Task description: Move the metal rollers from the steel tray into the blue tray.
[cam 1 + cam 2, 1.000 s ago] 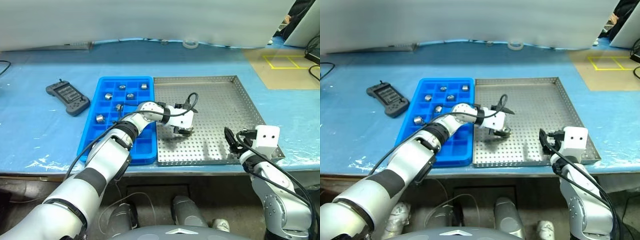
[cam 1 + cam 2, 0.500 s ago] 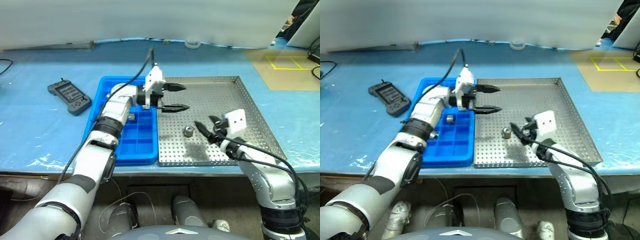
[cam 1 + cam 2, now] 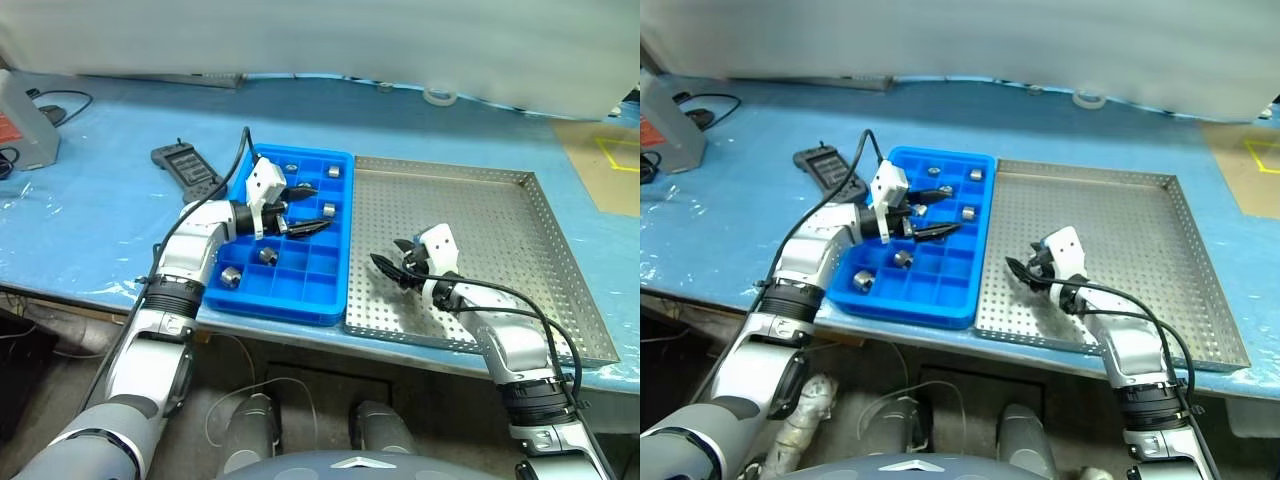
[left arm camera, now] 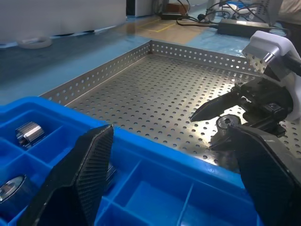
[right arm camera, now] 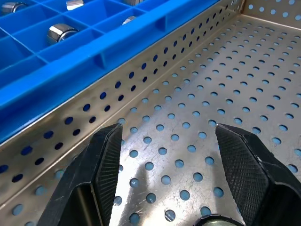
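Observation:
The steel tray [image 3: 480, 220] lies right of the blue tray [image 3: 275, 305]. Several metal rollers [image 3: 267, 256] sit in the blue tray's compartments. One more roller [image 4: 225, 123] stands on the steel tray's perforated floor near its left rim, its rim showing low in the right wrist view [image 5: 217, 221]. My right gripper [image 3: 388, 258] is open and low over the steel tray, one finger on each side of that roller. My left gripper [image 3: 322, 206] hovers open over the blue tray, pointing towards the steel tray, with nothing between its fingers.
A black handheld controller [image 3: 185, 168] lies on the blue table cover left of the blue tray. A white tape ring [image 3: 438, 97] sits at the back. A grey device [image 3: 25, 115] with cables stands at the far left. Yellow table marks [image 3: 620, 150] show at the right.
The camera view has swung. My left gripper drew back from the steel tray, empty, to above the blue tray. My right gripper moved in and down around the roller on the steel tray.

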`<action>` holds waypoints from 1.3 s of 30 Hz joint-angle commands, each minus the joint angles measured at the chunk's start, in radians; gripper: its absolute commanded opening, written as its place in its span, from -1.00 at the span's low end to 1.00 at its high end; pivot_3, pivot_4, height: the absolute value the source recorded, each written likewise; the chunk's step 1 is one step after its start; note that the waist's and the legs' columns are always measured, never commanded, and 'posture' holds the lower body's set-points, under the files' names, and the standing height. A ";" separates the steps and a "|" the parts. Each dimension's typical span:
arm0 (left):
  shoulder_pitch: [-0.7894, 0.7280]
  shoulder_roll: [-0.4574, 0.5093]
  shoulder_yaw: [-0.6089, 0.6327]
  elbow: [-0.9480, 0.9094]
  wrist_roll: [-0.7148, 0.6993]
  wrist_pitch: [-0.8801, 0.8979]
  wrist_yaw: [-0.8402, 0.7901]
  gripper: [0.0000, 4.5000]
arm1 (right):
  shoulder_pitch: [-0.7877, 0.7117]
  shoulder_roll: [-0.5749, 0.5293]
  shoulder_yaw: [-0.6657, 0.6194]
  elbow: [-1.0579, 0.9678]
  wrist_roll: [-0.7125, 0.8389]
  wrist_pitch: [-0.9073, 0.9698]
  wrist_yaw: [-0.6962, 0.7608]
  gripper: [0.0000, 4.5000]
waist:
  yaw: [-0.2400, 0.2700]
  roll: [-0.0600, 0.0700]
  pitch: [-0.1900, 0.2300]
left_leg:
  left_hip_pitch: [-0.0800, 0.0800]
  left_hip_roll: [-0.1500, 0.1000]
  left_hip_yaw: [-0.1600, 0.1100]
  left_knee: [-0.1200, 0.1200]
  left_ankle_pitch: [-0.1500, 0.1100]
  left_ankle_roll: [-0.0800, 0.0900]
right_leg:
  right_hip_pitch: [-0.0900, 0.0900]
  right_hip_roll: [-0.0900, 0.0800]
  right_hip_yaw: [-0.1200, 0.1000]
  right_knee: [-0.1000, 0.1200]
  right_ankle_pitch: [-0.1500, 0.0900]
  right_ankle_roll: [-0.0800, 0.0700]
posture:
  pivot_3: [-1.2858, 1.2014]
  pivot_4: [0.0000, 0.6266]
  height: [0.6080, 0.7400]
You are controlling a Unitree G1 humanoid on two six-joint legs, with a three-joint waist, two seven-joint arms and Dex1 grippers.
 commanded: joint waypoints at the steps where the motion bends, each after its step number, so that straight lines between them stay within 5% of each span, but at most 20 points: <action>1: 0.002 0.014 0.009 -0.068 -0.037 0.021 0.005 0.81 | 0.003 -0.008 -0.033 -0.023 0.006 -0.035 0.007 0.47 | 0.000 0.000 0.000 | 0.000 0.000 0.000 0.000 0.000 0.000 | 0.000 0.000 0.000 0.000 0.000 0.000 | -0.15 -0.52 1.00; 10: 0.052 0.110 -0.007 -0.147 -0.104 0.109 -0.098 0.81 | 0.103 -0.032 -0.078 -0.069 0.004 -0.037 -0.004 0.47 | -0.003 0.000 0.000 | 0.001 0.000 0.000 -0.003 0.000 -0.001 | -0.001 0.000 0.000 0.000 0.000 0.000 | -0.16 -0.52 1.00; 19: 0.046 0.097 -0.024 -0.141 -0.096 0.096 -0.069 0.81 | 0.111 -0.006 -0.058 -0.047 -0.013 -0.059 -0.010 0.47 | -0.004 0.000 0.000 | 0.002 0.000 0.001 -0.003 0.001 -0.001 | -0.001 0.000 0.001 0.000 0.000 0.000 | -0.16 -0.52 1.00; 25: 0.061 0.112 -0.032 -0.149 -0.096 0.099 -0.068 0.81 | 0.110 -0.007 -0.049 -0.043 -0.026 -0.052 -0.001 -0.27 | -0.005 0.000 0.000 | 0.001 0.000 0.001 -0.004 0.001 -0.002 | -0.001 0.000 0.001 0.000 0.000 0.000 | -0.16 -0.52 1.00; 31: 0.087 0.166 -0.020 -0.159 -0.103 0.108 -0.085 0.81 | 0.132 -0.055 -0.011 -0.092 -0.037 -0.051 0.071 -0.26 | -0.006 0.000 0.000 | 0.002 0.000 0.001 -0.004 0.001 -0.002 | -0.001 0.000 0.001 -0.001 0.000 0.000 | -0.16 -0.52 1.00; 39: 0.108 0.237 0.057 -0.181 -0.149 0.126 -0.065 0.81 | -0.054 -0.022 -0.014 -0.156 0.057 0.036 0.108 -0.26 | -0.005 0.001 0.000 | 0.003 0.000 0.000 -0.005 0.002 -0.004 | -0.001 0.001 0.001 0.000 0.000 0.000 | -0.08 -0.52 1.00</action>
